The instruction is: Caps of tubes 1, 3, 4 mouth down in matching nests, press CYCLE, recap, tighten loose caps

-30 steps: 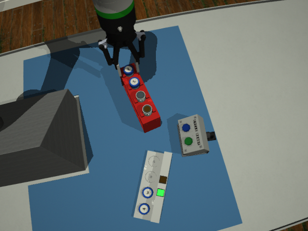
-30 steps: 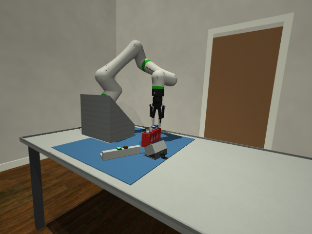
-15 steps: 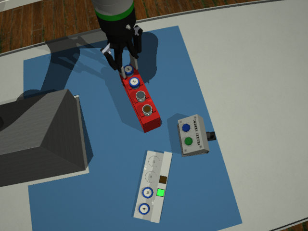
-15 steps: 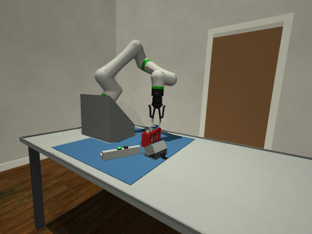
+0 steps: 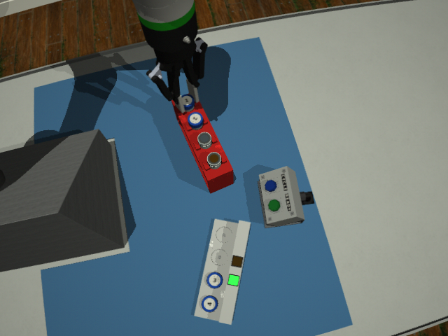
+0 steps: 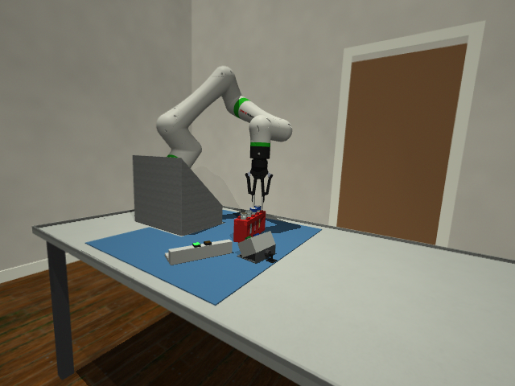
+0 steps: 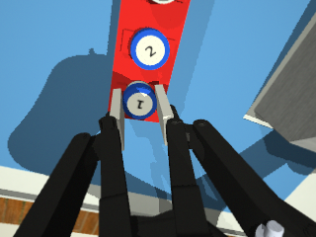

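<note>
The red decapping station [image 5: 217, 178] [image 6: 239, 233] [image 7: 173, 69] holds four tubes. My gripper [image 5: 185, 101] [image 6: 257, 206] [image 7: 139, 99] is shut on cap 1 [image 5: 187, 101] [image 7: 139, 101], which sits on tube 1 at the station's far end. Cap 2 [image 5: 195, 118] [image 7: 149, 48] is on tube 2. Tube 3 [image 5: 204, 139] and tube 4 [image 5: 214, 159] stand open, without caps. On the cap tray [image 5: 242, 231] [image 6: 195, 251], cap 3 [image 5: 215, 279] lies in nest 3 and cap 4 [image 5: 209, 304] in nest 4; nests 1 and 2 are empty. The green lamp [image 5: 233, 280] [image 6: 194, 244] is lit and the amber lamp [image 5: 236, 261] is dark.
The key desk [image 5: 292, 202] [image 6: 257, 244] with the blue CYCLE key [image 5: 270, 185] and green READY key [image 5: 274, 205] stands right of the station. The grey arm pedestal [image 5: 61, 195] [image 6: 170, 199] [image 7: 291, 89] stands to the left. All but the pedestal rest on a blue mat [image 5: 144, 224].
</note>
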`<state>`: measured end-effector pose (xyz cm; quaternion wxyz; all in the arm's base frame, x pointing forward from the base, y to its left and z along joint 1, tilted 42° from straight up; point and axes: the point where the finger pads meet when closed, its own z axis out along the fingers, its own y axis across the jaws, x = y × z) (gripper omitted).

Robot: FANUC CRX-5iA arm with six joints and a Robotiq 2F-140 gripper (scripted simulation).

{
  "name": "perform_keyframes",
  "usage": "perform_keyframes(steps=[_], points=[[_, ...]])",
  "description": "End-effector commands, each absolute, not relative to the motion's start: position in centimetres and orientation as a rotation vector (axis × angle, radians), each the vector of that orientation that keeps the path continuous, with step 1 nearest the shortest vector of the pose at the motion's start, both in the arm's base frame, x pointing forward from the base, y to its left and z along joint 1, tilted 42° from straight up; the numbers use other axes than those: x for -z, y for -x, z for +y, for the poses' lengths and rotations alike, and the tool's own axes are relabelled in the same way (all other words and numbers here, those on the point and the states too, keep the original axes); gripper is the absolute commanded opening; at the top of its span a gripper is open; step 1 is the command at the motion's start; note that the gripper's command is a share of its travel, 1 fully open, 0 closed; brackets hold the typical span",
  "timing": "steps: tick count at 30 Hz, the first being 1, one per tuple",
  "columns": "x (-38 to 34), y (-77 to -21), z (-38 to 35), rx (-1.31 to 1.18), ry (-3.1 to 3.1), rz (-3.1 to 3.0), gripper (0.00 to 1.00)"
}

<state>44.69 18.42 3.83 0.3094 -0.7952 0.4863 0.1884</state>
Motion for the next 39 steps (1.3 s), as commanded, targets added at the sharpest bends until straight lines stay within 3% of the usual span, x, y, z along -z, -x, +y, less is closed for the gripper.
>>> perform_keyframes(steps=[1,9,17,18,39], points=[[-3.8,-44.7,18.4,-0.560,2.016,1.446,0.00],[-3.8,-44.7,18.4,-0.721,1.732,1.860,0.00],[-3.8,-44.7,18.4,-0.725,1.724,1.870,0.00],[-3.8,-44.7,18.4,-0.725,1.724,1.870,0.35],[-5.8,-44.7,16.6,-0.725,1.724,1.870,0.35]])
